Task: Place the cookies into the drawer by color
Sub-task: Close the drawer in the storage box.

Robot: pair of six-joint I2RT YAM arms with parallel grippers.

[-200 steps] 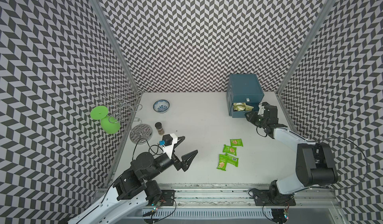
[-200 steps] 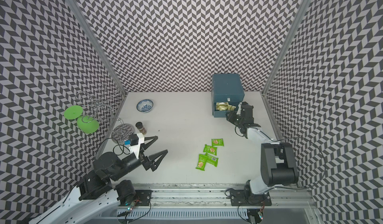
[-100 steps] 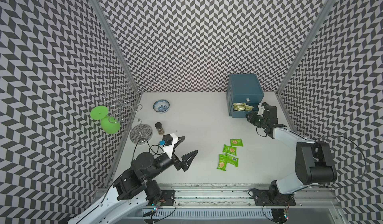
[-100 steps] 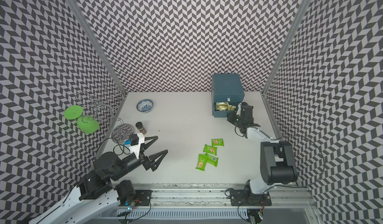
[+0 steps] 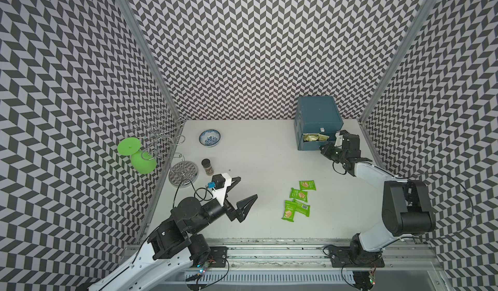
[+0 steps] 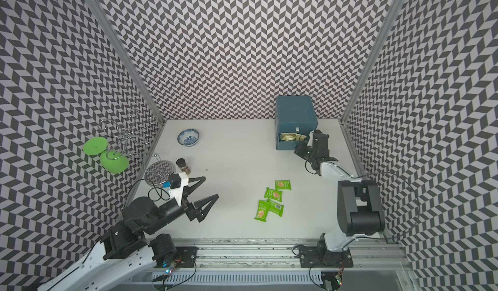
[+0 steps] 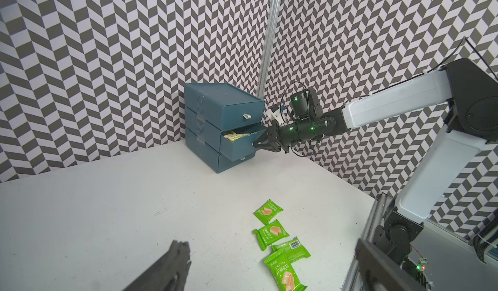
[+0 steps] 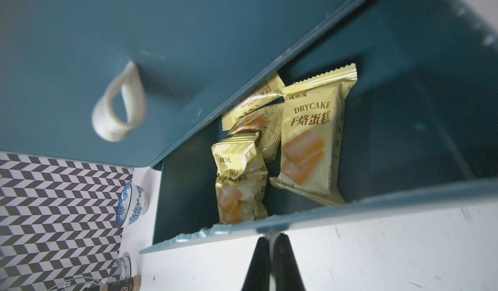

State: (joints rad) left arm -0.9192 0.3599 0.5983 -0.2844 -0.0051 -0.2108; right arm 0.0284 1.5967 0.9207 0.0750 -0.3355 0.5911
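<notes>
Right arm's fingers point(image 7: 265, 144) sit closed against the front of the open middle drawer point(image 7: 237, 148), which holds yellow cookies point(image 8: 310, 141); four green cookies point(image 5: 298, 194) lie on the desk point(image 5: 256, 165) near the left fingers point(image 5: 246, 203), spread wide

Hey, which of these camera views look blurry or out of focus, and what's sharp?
Right wrist view: yellow packets crisp, white loop handle and right fingers soft. Left wrist view: green packets sharp, left fingers blurred. Both top views: sharp throughout, evenly lit, only faint shadows.
</notes>
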